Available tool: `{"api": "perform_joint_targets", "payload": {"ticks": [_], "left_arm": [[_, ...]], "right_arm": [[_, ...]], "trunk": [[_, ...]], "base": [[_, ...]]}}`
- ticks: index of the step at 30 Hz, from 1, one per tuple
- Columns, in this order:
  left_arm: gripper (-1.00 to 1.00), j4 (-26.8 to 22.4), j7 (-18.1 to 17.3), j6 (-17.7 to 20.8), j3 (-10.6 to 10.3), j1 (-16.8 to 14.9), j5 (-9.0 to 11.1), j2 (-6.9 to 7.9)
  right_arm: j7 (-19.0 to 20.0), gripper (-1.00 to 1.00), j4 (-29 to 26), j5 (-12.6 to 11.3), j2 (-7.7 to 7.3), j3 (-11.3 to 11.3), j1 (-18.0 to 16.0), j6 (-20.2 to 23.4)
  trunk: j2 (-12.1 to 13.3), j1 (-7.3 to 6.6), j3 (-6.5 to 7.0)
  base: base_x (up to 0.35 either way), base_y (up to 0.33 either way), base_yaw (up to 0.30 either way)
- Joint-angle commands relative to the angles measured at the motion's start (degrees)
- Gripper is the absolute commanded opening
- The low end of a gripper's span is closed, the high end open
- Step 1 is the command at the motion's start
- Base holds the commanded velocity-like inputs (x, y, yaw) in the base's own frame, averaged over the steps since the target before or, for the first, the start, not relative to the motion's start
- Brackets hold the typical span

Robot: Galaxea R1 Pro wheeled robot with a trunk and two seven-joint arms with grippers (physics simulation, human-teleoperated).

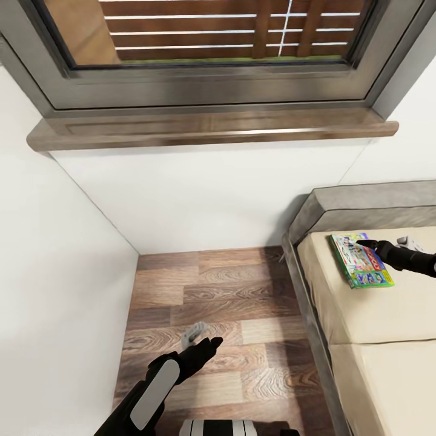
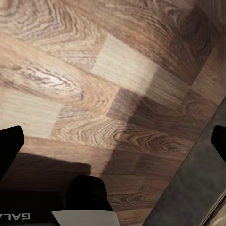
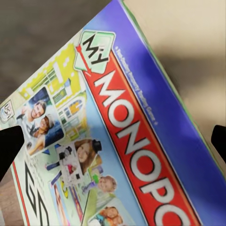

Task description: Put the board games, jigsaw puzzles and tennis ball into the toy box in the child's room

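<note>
Monopoly box [image 1: 361,261] lies flat on the bed [image 1: 363,315], near its head end by the wall. Your right gripper [image 1: 366,244] hangs over it, fingers spread wide, holding nothing: likely lining up a grasp. Left gripper [image 1: 206,346] idles over the floor [image 1: 206,284], spread too.

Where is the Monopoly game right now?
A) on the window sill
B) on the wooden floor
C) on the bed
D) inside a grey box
C: the Monopoly game lies flat on the bed, with the right gripper reaching over it, and its red lettered lid fills the right wrist view.
</note>
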Motion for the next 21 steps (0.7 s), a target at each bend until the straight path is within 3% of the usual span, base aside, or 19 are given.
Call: {"api": "perform_joint_targets", "payload": {"ticks": [1,21], "left_arm": [[1.00,-0.1,0.5,0.0,-0.1,0.0,0.6,0.01],[1.00,-0.1,0.5,0.0,-0.1,0.0,0.6,0.01]], "right_arm": [[-0.1,1.00,0.0,-0.5,0.01,-0.2,0.0,0.5],[0.0,1.00,0.0,-0.5,0.03,-0.2,0.0,0.5]], "trunk": [[0.0,0.00,-0.03],[0.0,0.00,-0.03]], "base": [[0.000,0.000,0.050],[0.000,0.000,0.014]]}}
